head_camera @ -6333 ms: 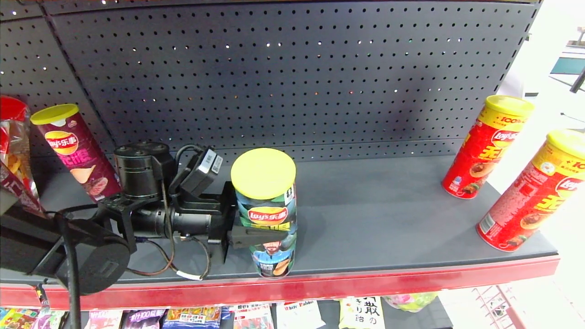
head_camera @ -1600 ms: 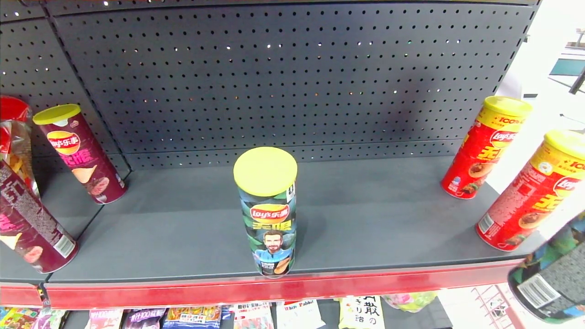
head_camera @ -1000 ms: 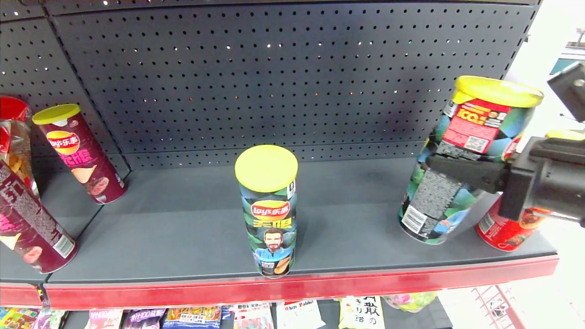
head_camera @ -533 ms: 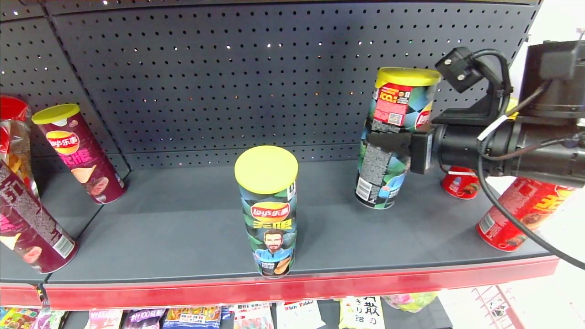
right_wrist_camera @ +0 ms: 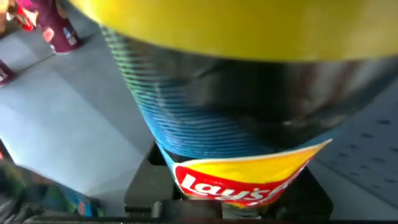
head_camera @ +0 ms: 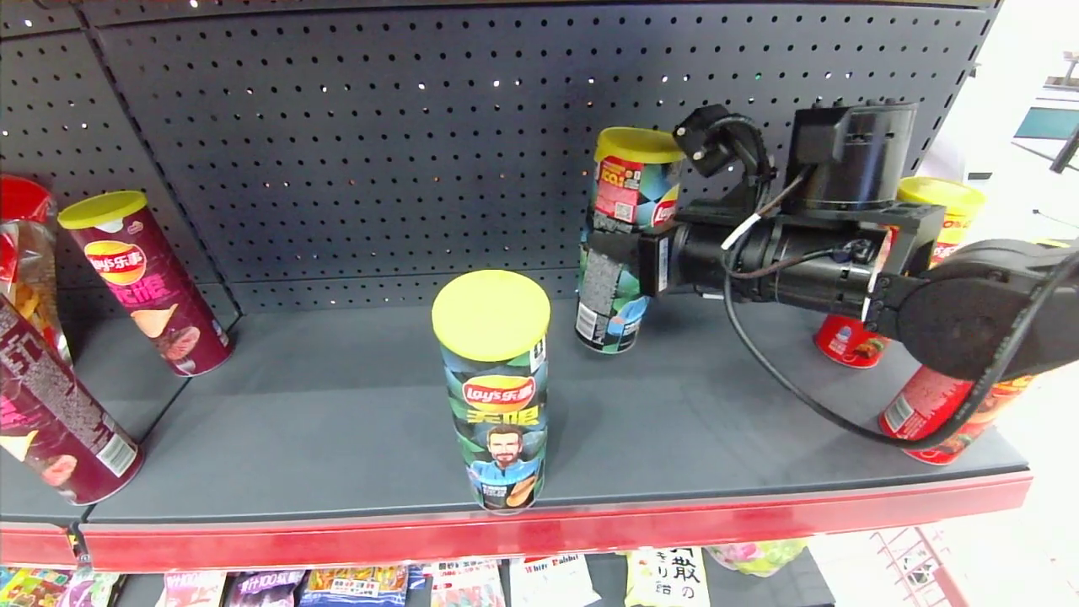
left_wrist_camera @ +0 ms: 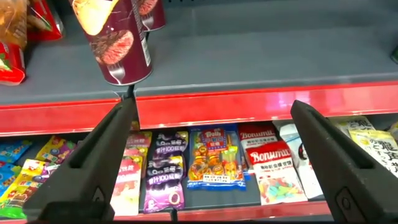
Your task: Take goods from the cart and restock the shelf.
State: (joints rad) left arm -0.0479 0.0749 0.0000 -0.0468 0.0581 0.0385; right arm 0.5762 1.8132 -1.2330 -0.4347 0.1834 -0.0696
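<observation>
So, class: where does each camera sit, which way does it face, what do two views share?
Head view: on the head, facing the grey metal shelf; right gripper holds a yellow-lidded green-blue chip can.
Left wrist view: on that wrist, facing the red shelf edge and snack packets; open left gripper.
Right wrist view: close on that can, shared with the head view.

There are 2 green chip cans [head_camera: 497, 405] [head_camera: 634, 192], 2 red chip cans [head_camera: 845, 341] [head_camera: 927, 405] and 2 maroon chip cans [head_camera: 143, 278] [head_camera: 50, 421].

My right arm [head_camera: 809, 257] lies stretched out level, its black right fingers [head_camera: 609, 251] clamped on an upright green-blue cardboard chip can [head_camera: 628, 190] with a yellow lid. My left fingers [left_wrist_camera: 106, 155] gape wide.
</observation>
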